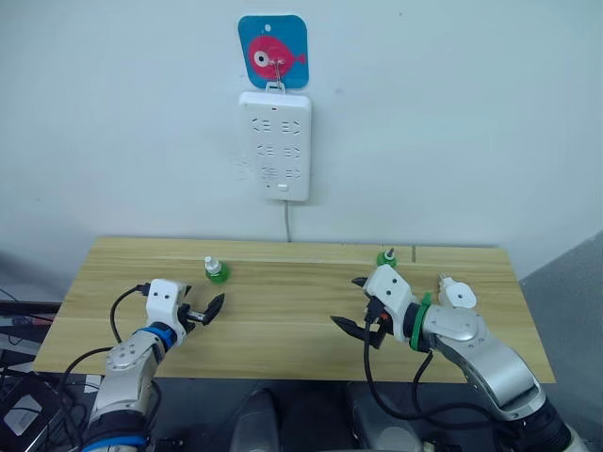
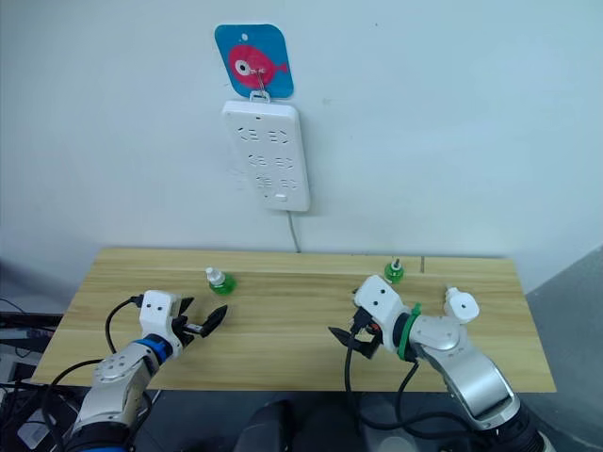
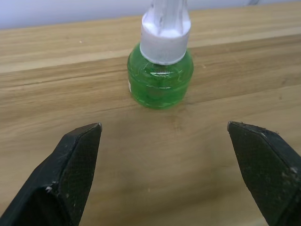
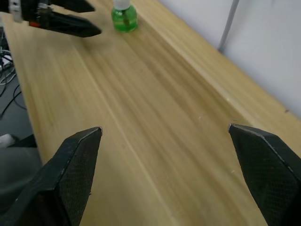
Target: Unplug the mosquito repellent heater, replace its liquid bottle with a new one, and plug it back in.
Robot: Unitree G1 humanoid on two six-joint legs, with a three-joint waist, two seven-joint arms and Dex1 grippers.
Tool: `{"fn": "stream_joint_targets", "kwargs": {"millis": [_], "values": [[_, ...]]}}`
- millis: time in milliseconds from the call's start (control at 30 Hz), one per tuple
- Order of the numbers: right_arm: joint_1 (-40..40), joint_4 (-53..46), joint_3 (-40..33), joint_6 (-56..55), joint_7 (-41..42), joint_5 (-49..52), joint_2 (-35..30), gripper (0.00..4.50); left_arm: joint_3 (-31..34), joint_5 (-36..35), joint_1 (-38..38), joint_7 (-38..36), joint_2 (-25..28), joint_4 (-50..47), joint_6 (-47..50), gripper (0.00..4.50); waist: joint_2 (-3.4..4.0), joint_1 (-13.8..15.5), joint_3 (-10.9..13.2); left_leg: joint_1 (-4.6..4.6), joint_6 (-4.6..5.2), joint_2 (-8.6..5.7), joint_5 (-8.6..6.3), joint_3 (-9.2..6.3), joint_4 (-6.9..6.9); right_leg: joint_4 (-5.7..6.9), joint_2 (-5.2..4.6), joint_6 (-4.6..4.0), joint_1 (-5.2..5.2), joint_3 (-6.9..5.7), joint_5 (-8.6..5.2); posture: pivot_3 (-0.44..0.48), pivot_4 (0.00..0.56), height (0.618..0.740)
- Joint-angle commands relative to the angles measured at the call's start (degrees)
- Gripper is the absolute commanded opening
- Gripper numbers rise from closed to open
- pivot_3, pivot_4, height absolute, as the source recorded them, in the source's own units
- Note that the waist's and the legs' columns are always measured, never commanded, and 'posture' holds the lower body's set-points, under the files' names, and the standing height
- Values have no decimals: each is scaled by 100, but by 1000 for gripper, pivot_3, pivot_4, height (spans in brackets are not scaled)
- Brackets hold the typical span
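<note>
The white mosquito repellent heater (image 1: 457,294) lies unplugged on the table's right side, just behind my right forearm. Its liquid bottle (image 1: 385,257), green with a bare dark wick, stands near the table's far edge, right of centre. The new one (image 1: 216,271), green with a white cap, stands upright on the left half and shows close up in the left wrist view (image 3: 161,70). My left gripper (image 1: 209,309) is open and empty a short way in front of it. At mid-table my right gripper (image 1: 351,303) hangs open and empty over bare wood.
A white power strip (image 1: 274,146) hangs on the wall under a blue fish hook (image 1: 273,52), its cable dropping behind the wooden table (image 1: 283,311). The right wrist view looks along the tabletop to the capped bottle (image 4: 124,16) and my left gripper (image 4: 61,19).
</note>
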Motion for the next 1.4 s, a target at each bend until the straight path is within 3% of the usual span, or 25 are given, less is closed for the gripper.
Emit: {"fn": "stream_joint_targets", "kwargs": {"millis": [33,367,667,767,933,1067,1233,1400], "values": [[88,-524,-13,205,-63,122,-11,4489,-90,156,-365,-67,40,482,-408,4500,0,4,43,0,0,0,0,-1,2,0,0,0,0,-1,0,-151,276,740],[192,-896,-19,614,-62,246,-137,4489,-270,455,-1368,-83,38,1965,-1146,4500,-29,1,133,-6,-1,1,1,0,2,-6,2,3,-4,-1,1,-166,291,740],[215,-973,-37,722,-84,362,-201,4489,-358,548,-1745,-76,-62,2588,-1538,4500,-29,0,170,-16,-2,2,1,-1,2,-8,2,4,-11,-4,1,-167,293,740],[214,-974,-45,736,-80,372,-211,4500,-359,543,-1731,-87,-82,2663,-1611,3891,-30,0,191,-16,-2,3,1,-2,2,-8,3,4,-12,-4,1,-167,290,740],[188,-920,-45,675,-84,369,-230,4500,-362,590,-1642,-31,-44,2701,-1706,2340,-32,0,206,-17,-2,2,1,0,3,-9,2,5,-12,-2,1,-163,281,740],[124,-793,-70,531,-33,350,-249,4500,-350,635,-1669,-77,70,2695,-1808,2221,-32,0,206,-17,-2,3,1,-1,2,-8,2,5,-13,-3,1,-149,268,740],[-67,-638,-197,271,185,443,-326,4500,-526,572,-1521,-744,259,1890,-1905,2221,-33,-2,205,-39,-5,4,2,-1,3,-7,2,6,-33,-7,2,-146,245,740],[-412,-605,-342,229,483,775,-350,4500,-975,131,-995,-1872,484,-330,-1017,2221,-35,8,199,-57,-22,15,12,-15,2,-3,-6,-3,-48,-24,8,-136,202,740]]}}
